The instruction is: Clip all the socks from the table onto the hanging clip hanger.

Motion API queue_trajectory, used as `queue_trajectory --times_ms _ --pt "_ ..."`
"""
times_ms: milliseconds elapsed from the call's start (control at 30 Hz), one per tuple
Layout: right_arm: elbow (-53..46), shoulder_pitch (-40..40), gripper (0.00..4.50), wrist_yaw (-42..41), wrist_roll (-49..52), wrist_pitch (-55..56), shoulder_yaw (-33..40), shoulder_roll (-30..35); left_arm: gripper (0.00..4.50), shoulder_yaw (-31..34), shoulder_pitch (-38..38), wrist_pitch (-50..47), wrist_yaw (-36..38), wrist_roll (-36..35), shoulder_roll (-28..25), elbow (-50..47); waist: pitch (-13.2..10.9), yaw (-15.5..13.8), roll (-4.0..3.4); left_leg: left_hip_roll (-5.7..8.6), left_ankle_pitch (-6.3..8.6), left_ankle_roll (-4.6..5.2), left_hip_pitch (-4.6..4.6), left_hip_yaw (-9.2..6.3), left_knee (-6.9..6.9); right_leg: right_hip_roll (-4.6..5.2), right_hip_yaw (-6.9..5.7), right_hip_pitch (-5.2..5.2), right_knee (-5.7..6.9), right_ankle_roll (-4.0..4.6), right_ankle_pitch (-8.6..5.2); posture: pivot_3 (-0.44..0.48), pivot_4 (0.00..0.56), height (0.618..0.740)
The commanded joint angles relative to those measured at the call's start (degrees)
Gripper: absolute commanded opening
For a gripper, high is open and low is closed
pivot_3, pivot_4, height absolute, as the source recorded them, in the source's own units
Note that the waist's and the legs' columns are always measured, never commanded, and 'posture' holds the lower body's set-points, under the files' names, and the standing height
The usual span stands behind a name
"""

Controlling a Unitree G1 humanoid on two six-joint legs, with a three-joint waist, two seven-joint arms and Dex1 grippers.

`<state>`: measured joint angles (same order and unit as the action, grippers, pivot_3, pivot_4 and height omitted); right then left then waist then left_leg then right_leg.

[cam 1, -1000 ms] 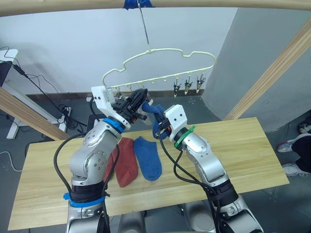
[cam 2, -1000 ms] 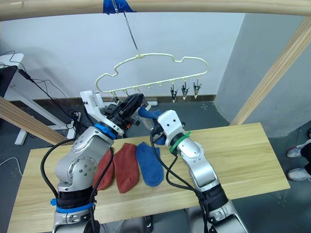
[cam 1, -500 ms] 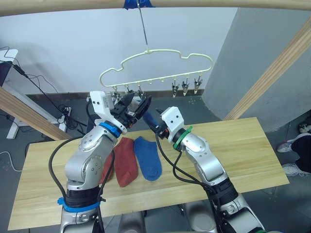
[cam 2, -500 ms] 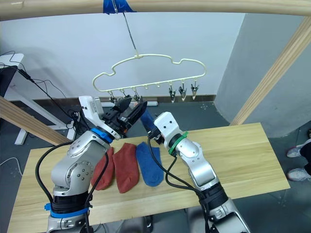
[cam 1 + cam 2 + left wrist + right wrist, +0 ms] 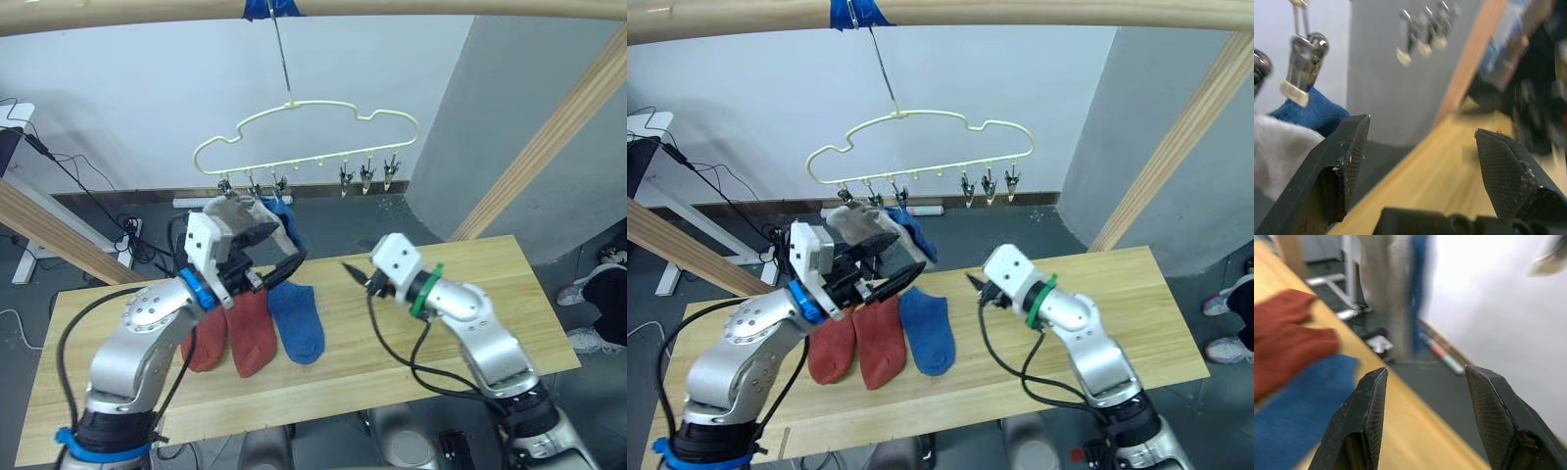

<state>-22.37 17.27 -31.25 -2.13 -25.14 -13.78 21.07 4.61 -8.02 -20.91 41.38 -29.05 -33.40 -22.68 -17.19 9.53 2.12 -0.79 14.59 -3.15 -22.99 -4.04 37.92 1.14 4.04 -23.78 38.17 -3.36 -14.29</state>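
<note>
Three socks (image 5: 257, 331) lie on the table (image 5: 470, 294) at seven o'clock from the clip hanger (image 5: 304, 137); others hang clipped. Left gripper (image 5: 1420, 161) and right gripper (image 5: 1427, 416) gape, empty.

A cream clip hanger (image 5: 294, 132) hangs from a wooden pole (image 5: 313, 10), with grey socks (image 5: 245, 217) and a blue sock (image 5: 285, 217) dangling from its left-side clips. On the table (image 5: 470, 294) below lie two rust-red socks (image 5: 235, 328) beside another blue sock (image 5: 297, 321). The left gripper (image 5: 279, 264) hovers near the hung socks; the right gripper (image 5: 355, 274) is raised above the table.
</note>
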Motion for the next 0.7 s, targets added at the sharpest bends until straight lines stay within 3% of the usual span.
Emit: queue_trajectory --times_ms 33,167,700 --pt "-5.7 1.6 2.58 -1.4 3.9 -2.5 2.7 0.0 3.80 1.3 0.8 3.0 4.6 -0.5 -2.2 -2.1 0.0 0.0 -0.01 0.00 0.00 0.00 0.00 0.00 0.00 0.00 0.00 0.00 0.00 0.00 0.00 -0.251 0.212 0.740" --pt "-7.4 5.5 2.58 -1.4 7.0 -5.7 5.9 0.3 3.80 1.6 2.1 7.8 11.3 0.9 -6.2 -1.2 0.1 0.3 -0.03 -0.02 0.00 0.01 0.00 0.08 -0.02 -0.01 0.06 -0.06 0.04 0.01 0.01 -0.248 0.203 0.740" --pt "-2.7 10.3 2.58 2.9 8.2 -7.4 4.7 -4.0 3.80 -0.3 -0.8 6.2 8.3 1.5 -4.2 -1.8 1.0 0.1 -0.03 -0.01 0.00 0.02 -0.01 0.05 -0.01 0.01 0.02 -0.06 0.11 0.02 0.02 -0.235 0.198 0.740"
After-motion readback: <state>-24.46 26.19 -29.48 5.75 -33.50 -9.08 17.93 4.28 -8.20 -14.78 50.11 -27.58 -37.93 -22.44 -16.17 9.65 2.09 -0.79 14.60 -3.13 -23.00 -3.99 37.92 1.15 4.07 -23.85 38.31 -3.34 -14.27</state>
